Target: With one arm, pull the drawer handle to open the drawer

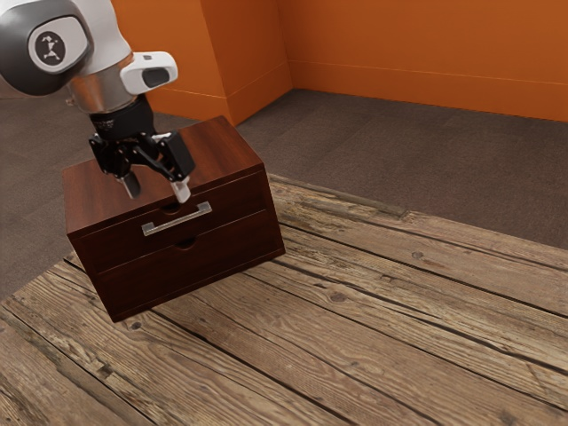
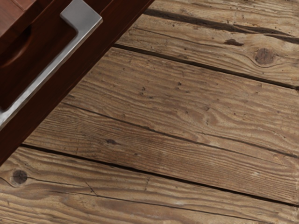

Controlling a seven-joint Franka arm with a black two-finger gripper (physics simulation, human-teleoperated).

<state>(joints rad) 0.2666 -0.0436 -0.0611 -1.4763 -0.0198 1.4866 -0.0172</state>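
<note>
I see even, fairly bright light from above: the cabinet (image 1: 222,146) is lighter on top than on its dark front, and the handle (image 1: 177,218) shines pale grey.

Dark-brown wooden two-drawer cabinet (image 1: 191,253) sat on weathered plank table (image 1: 399,337), exterior view's left | silver bar handle (image 1: 177,218) on upper drawer front | black two-finger gripper (image 1: 158,193) just above handle
</note>
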